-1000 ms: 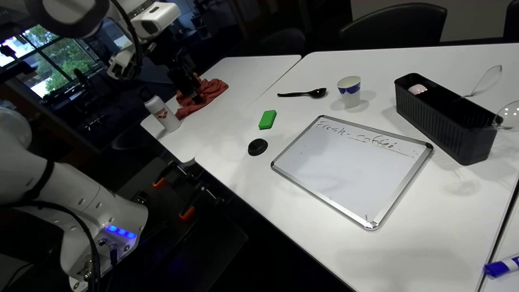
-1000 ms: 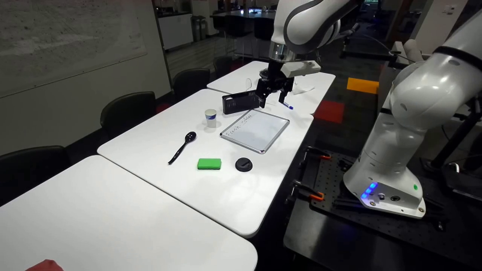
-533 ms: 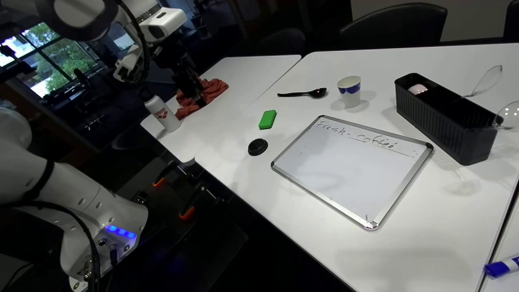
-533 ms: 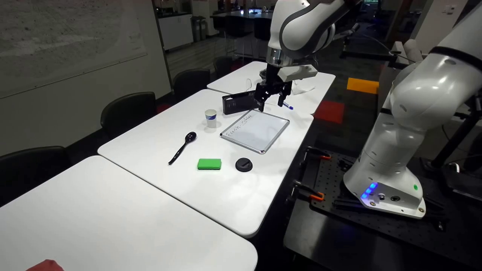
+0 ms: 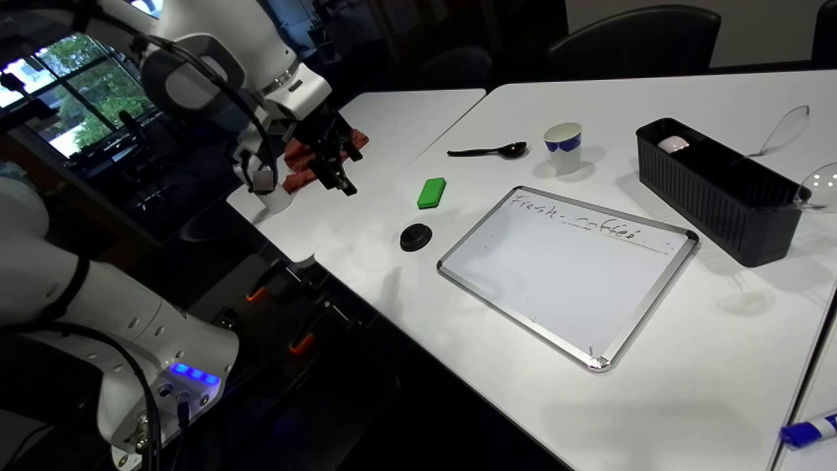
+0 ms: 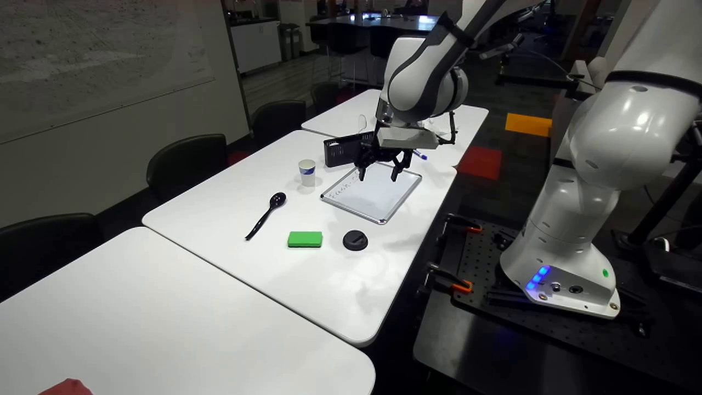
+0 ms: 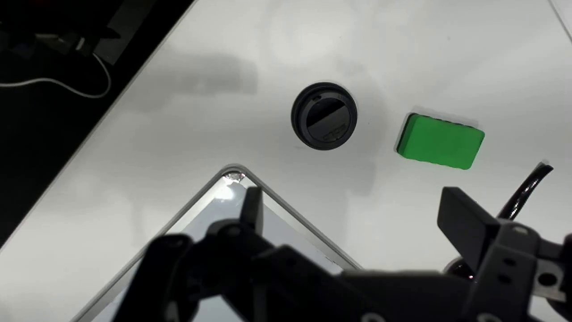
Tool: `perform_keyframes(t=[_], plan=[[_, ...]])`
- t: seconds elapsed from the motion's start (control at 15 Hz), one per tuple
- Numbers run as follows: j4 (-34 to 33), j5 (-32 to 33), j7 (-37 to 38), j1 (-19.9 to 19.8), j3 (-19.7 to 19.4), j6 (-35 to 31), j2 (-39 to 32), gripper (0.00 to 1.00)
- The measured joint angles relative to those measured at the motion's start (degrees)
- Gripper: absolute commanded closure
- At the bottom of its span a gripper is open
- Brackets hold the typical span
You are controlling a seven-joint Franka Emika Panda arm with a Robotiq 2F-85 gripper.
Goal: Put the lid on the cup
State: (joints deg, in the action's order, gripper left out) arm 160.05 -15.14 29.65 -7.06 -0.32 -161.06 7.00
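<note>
The lid (image 5: 416, 237) is a small black disc lying flat on the white table. It also shows in an exterior view (image 6: 355, 240) and in the wrist view (image 7: 324, 116), ahead of the fingertips. The cup (image 5: 563, 149) is white with a blue band. It stands upright and uncovered beyond the whiteboard, and shows in an exterior view (image 6: 307, 173); it is out of the wrist view. My gripper (image 6: 378, 176) is open and empty, in the air above the table. Its fingers are wide apart in the wrist view (image 7: 351, 197). It also shows in an exterior view (image 5: 354, 174).
A framed whiteboard (image 5: 569, 275) lies beside the lid. A green block (image 7: 442, 142) and a black spoon (image 6: 266, 216) lie nearby. A long black bin (image 5: 716, 196) stands past the cup, with clear glassware beside it. A red cloth (image 5: 304, 170) lies behind the gripper in an exterior view.
My gripper has come down and moved across toward the lid's side of the table, staying open. The lid, the cup and the other objects have not moved.
</note>
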Motion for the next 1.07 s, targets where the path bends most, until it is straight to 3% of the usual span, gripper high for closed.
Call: perform_keyframes(t=[0.2, 0.73, 1.07], plan=[[0.01, -10.28, 0.84, 3.66, 0.44, -7.13, -8.93, 0.0], [-0.85, -11.17, 1.54, 4.36, -0.05, -7.63, -10.94, 0.0], [-1.05, -14.71, 11.29, 5.65, 0.5, -8.3, -14.2, 0.0]])
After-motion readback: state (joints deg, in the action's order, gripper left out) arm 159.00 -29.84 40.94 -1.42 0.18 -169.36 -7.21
